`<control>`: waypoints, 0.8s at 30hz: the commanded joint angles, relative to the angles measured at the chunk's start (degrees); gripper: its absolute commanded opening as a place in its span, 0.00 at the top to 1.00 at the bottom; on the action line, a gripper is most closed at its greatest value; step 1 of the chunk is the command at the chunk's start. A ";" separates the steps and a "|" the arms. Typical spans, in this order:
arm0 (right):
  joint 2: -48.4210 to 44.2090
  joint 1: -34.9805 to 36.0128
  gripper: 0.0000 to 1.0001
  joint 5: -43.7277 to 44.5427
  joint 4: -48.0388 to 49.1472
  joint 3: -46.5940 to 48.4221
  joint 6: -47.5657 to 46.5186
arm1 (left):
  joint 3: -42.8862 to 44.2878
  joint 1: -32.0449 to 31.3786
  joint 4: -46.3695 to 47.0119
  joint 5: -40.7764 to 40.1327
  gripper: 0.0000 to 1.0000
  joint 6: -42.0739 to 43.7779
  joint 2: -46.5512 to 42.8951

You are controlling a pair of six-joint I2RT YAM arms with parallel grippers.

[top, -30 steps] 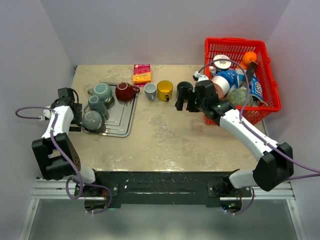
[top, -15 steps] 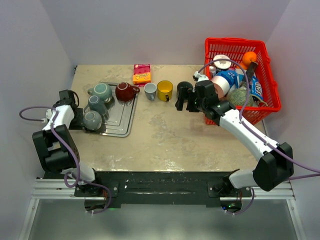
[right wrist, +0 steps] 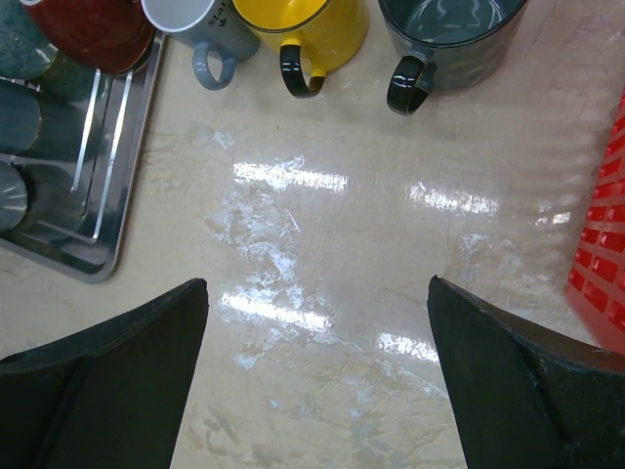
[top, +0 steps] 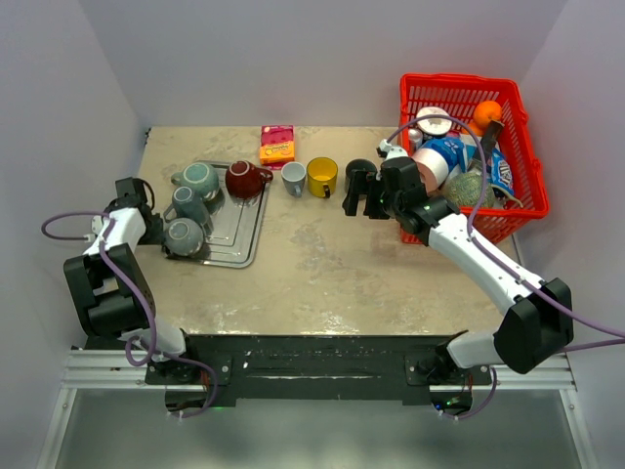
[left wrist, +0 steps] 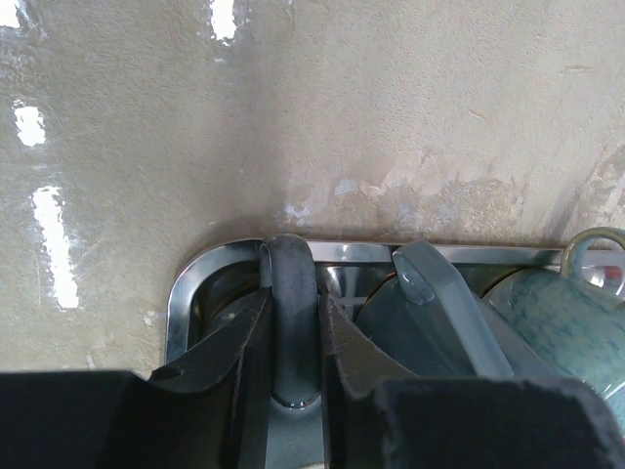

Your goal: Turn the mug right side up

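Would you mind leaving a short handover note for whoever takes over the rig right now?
Left claw: shut on the handle of the nearest grey mug, which sits upside down in the metal tray.
Right claw: open, empty, hovering over the table near the yellow mug.
Done: handle gripped.
Left: lift the mug, turn it upright, set it down.
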 commanded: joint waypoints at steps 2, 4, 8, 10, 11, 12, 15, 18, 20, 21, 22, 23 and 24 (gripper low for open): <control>-0.47 -1.11 0.03 5.09 -1.91 1.04 -0.35 | -0.87 0.31 -0.73 2.19 1.00 1.01 -1.24; -0.56 -1.02 0.03 5.09 -2.00 1.13 -0.36 | -1.39 -0.13 -0.74 3.33 1.00 1.36 -2.99; -0.56 -1.11 0.02 4.65 -2.00 1.48 -0.18 | -3.41 -1.18 -0.21 5.35 1.00 4.61 -8.00; -0.21 -1.11 0.02 4.21 -2.00 1.75 -0.09 | -4.38 -2.50 -0.56 6.41 1.00 5.67 -11.24; -0.12 -1.11 0.02 3.95 -2.09 2.01 0.17 | -4.73 -2.94 -0.82 6.67 1.00 6.37 -12.40; -0.03 -1.02 0.02 3.25 -2.09 2.18 0.17 | -5.26 -4.07 -1.17 7.11 1.00 6.55 -13.63; 0.58 -1.11 0.02 1.93 -2.35 2.89 0.52 | -5.79 -7.68 -2.14 7.20 1.00 7.17 -19.68; 1.29 -1.11 0.03 0.61 -2.61 3.77 0.87 | -5.62 -11.37 -2.67 7.20 1.00 7.95 -23.73; 1.37 -1.02 0.03 -0.71 -2.44 4.21 1.23 | -5.53 -13.12 -1.36 9.21 1.00 10.41 -25.32; 1.37 -1.11 0.03 -1.23 -2.53 4.47 1.31 | -4.74 -13.66 -1.26 9.74 1.00 11.20 -26.37; 1.37 -1.11 0.03 -2.63 -2.44 4.82 1.14 | -4.56 -14.19 0.39 10.71 1.00 12.34 -26.91; 1.20 -1.11 0.03 -3.95 -2.26 5.00 0.79 | -4.04 -14.71 0.84 12.98 1.00 16.09 -27.26; 0.94 -1.11 0.03 -4.92 -1.48 5.09 0.53 | -2.21 -15.50 -0.29 13.09 1.00 16.39 -28.22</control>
